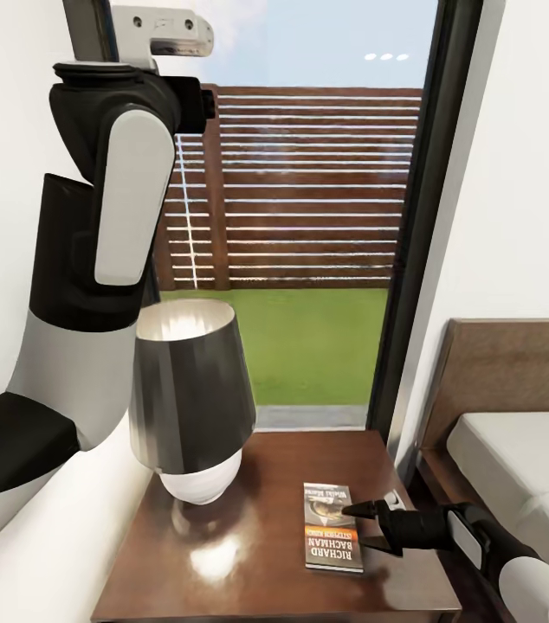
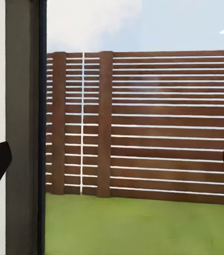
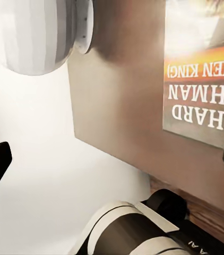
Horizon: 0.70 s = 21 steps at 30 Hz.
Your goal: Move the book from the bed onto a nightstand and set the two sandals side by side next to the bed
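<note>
A: Reading the head view: the thin paperback book with the orange band and dark pictured cover (image 1: 333, 527) is lying flat on the small glossy reddish-brown nightstand (image 1: 248, 562), toward the 4 o'clock part of its top. I'm judging the book half of the task done.

B: Holding it, or let go?

A: Let go, by the look of it. The right gripper (image 1: 370, 527) is sitting at the book's 3 o'clock edge with its black fingers spread wide, one tip over the cover, nothing between them. In the right wrist view the fingertips are showing at the far edges of the frame, with the book (image 3: 205, 69) flat on the wood beyond.

B: Left?

A: The left arm is raised high at 10 o'clock, pointing out the tall dark-framed window (image 1: 430, 216). Its wrist view is putting the fingertips at opposite edges, so it's wide apart too, and empty.

B: Remaining?

A: Both sandals. I'm not seeing them here, so that step is looking untouched. The white-mattress bed with its brown wooden headboard (image 1: 517, 459) is sitting at 3 o'clock, just beside the nightstand.

B: Obstacles?

A: The dark metallic lamp with the white base (image 1: 190, 398) is standing at 9 o'clock from the book, apart from it. Outside: slatted wooden fence (image 2: 160, 127), lawn.
</note>
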Available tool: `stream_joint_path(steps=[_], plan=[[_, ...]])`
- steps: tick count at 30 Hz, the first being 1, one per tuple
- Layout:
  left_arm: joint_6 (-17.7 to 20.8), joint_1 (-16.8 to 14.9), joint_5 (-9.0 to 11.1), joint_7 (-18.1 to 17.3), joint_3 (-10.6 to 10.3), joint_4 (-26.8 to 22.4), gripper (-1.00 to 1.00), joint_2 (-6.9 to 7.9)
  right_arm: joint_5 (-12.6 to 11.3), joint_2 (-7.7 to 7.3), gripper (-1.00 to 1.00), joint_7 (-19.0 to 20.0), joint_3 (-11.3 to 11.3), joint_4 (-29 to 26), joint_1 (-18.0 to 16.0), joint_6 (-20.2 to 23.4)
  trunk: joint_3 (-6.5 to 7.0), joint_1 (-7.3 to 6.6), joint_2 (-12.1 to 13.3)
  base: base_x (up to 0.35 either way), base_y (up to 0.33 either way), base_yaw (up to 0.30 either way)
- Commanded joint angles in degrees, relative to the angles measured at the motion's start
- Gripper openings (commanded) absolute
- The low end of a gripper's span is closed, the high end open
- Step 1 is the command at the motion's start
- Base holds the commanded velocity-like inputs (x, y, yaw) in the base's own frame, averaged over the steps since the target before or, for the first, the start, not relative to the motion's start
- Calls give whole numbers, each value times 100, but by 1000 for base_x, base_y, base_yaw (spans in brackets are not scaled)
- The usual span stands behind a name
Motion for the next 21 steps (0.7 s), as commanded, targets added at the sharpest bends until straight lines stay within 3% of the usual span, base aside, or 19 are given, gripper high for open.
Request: stream_joint_path(steps=[1,21], plan=[[18,-7,54,60,-5,-2,100,0,-37,-7,100,6,43,-3,-3,20,12,-24,39,0,0,0],[18,-7,54,68,-57,-2,100,8,-36,-6,100,5,39,-3,-3,0,371,-463,841,0,0,0]])
